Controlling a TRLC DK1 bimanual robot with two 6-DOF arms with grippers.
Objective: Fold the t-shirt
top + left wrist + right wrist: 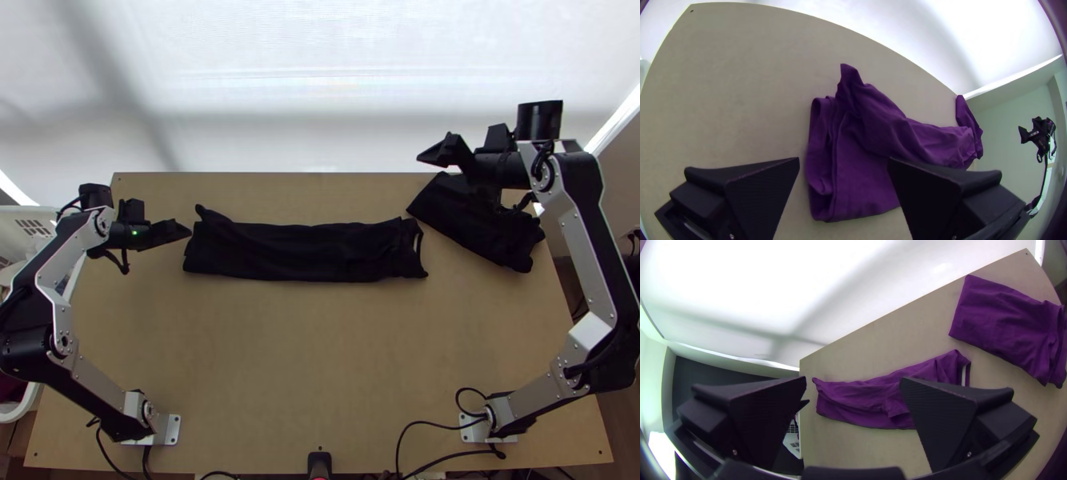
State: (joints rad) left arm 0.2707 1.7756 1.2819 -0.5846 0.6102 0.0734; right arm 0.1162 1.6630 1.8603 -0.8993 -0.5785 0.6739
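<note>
1. A dark fabric t-shirt [304, 252] lies folded into a long strip, far-middle on the light wooden table [320, 360].
2. Left gripper [188, 232], near its left end: wide open, empty.
3. Right gripper [422, 156], far right: likewise.
4. A dark folded cloth [468, 228] lies partly under the right arm.
5. White plastic basket [18, 214]: left edge.
</note>
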